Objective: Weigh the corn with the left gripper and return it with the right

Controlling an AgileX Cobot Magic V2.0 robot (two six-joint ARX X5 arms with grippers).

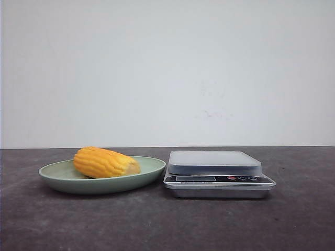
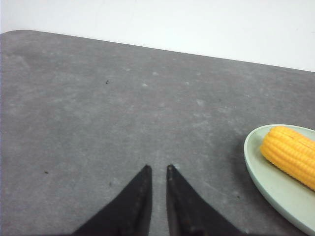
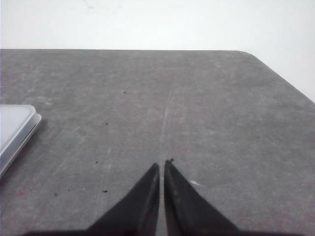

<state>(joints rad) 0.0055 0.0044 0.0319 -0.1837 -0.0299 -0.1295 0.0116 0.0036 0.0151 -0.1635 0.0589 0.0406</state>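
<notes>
corn (image 1: 104,162) lying in green plate (image 1: 57,175) beside scale (image 1: 217,174); left gripper (image 2: 158,169) and right gripper (image 3: 162,164) both closed, empty, over bare table (image 1: 157,225)

Lab bench: grey tabletop (image 1: 157,225), blank white wall (image 1: 167,68).

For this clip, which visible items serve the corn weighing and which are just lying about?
Needed: corn, green plate holding it, scale, left gripper, right gripper.
Just lying about: nothing; only the grey table and white wall.
</notes>
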